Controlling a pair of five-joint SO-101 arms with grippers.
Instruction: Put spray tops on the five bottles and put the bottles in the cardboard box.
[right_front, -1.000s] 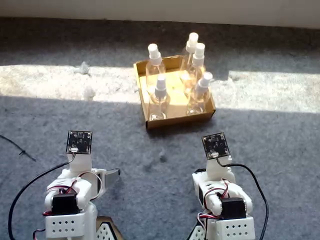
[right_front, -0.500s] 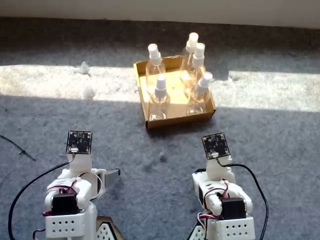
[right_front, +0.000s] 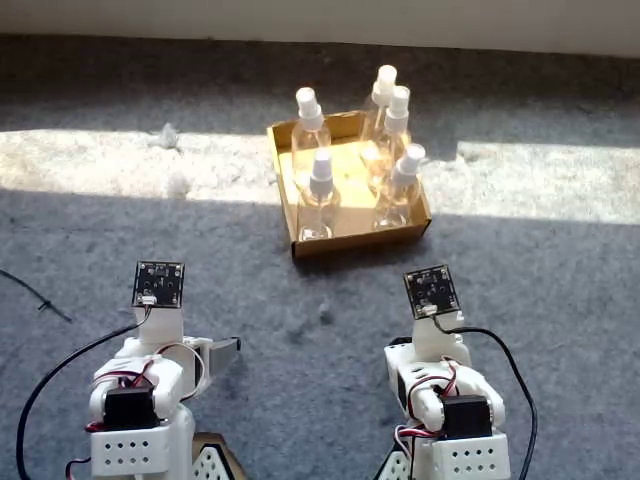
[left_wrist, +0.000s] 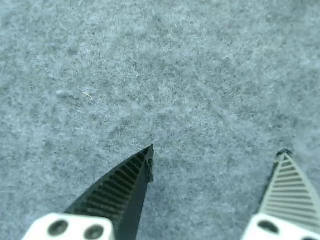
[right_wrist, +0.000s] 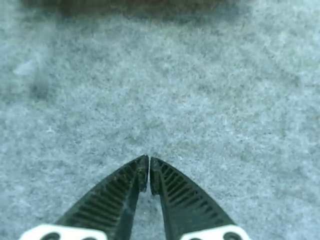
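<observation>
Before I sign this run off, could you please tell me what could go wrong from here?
The bottles rise well above the low walls of the cardboard box, so a nudge could topple them. The rearmost bottle stands at the far rim; I cannot tell whether it is fully inside.

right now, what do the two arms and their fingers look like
The left arm and right arm are white plastic with black servos, red and white wires, a trailing black cable and a small black square circuit board each. The left fingers are ribbed and tapered, one black, one pale grey; the right fingers, same shape, are both black.
</observation>
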